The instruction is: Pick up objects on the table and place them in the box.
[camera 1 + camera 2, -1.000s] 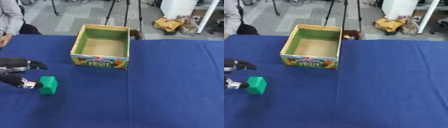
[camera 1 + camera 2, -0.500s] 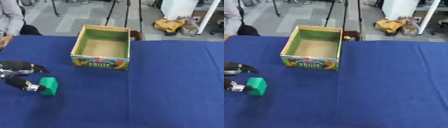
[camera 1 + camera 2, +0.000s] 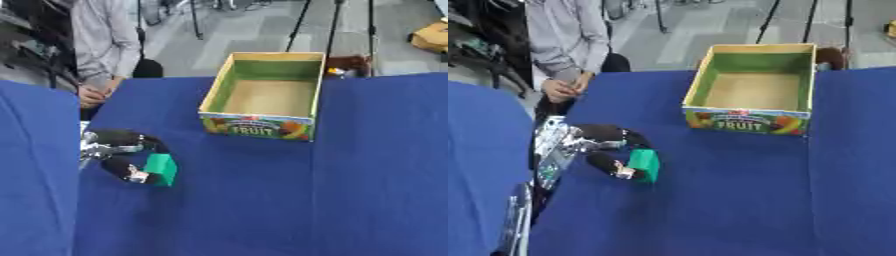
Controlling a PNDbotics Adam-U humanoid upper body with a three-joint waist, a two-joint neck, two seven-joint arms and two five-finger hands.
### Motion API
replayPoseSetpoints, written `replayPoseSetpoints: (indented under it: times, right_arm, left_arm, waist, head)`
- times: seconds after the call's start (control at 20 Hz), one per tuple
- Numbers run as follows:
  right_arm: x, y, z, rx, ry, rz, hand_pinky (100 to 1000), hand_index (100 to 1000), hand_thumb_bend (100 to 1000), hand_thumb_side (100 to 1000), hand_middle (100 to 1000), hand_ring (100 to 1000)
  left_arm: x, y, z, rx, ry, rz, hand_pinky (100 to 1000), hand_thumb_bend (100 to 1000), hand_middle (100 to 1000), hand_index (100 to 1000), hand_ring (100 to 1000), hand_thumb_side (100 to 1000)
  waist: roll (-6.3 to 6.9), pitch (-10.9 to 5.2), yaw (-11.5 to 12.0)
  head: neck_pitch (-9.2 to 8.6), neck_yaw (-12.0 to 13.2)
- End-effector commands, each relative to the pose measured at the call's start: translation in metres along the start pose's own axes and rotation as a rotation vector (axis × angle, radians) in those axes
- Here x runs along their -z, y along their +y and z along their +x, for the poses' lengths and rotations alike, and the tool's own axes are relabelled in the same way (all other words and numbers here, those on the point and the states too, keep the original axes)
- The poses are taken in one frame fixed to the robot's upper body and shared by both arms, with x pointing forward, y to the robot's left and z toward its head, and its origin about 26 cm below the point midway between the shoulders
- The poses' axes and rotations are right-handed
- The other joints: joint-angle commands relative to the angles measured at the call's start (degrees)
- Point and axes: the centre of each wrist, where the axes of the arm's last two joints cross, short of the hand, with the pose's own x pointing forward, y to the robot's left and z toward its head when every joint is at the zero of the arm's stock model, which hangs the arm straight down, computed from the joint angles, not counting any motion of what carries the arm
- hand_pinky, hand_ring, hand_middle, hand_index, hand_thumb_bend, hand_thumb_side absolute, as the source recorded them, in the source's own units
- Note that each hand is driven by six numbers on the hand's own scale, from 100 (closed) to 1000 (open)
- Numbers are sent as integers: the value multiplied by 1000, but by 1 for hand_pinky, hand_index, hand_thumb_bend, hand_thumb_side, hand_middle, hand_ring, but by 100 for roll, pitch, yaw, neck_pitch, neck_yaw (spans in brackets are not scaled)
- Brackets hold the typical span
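Since the earlier frame our view swings left, and our left hand (image 3: 605,150) closes in to curl round the green block (image 3: 645,165) on the blue table (image 3: 737,200), near the empty box (image 3: 754,90).

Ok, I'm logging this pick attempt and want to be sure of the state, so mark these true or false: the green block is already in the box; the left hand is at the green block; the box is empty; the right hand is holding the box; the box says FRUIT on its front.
1. The green block is already in the box: false. It sits on the blue table, apart from the box.
2. The left hand is at the green block: true; its fingers curl round the block.
3. The box is empty: true; only its bare floor shows.
4. The right hand is holding the box: false. No right hand shows in either view.
5. The box says FRUIT on its front: true.
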Motion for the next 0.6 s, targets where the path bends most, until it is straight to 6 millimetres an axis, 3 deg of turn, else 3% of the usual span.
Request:
replayPoseSetpoints:
  times: [0.05, 0.6]
  right_arm:
    - [6, -2, 5, -1, -25, -10, 846, 843, 100, 1000, 555, 901]
    - [6, -2, 5, 1, -20, -27, 847, 838, 100, 1000, 550, 900]
  left_arm:
    - [-7, 8, -1, 136, -99, -138, 927, 477, 895, 1000, 925, 1000]
    - [-4, 1, 2, 160, -99, -123, 903, 427, 826, 985, 881, 956]
  waist:
    - [12, -88, -7]
    - [-2, -78, -35]
  head:
    - [-6, -19]
    - [18, -19]
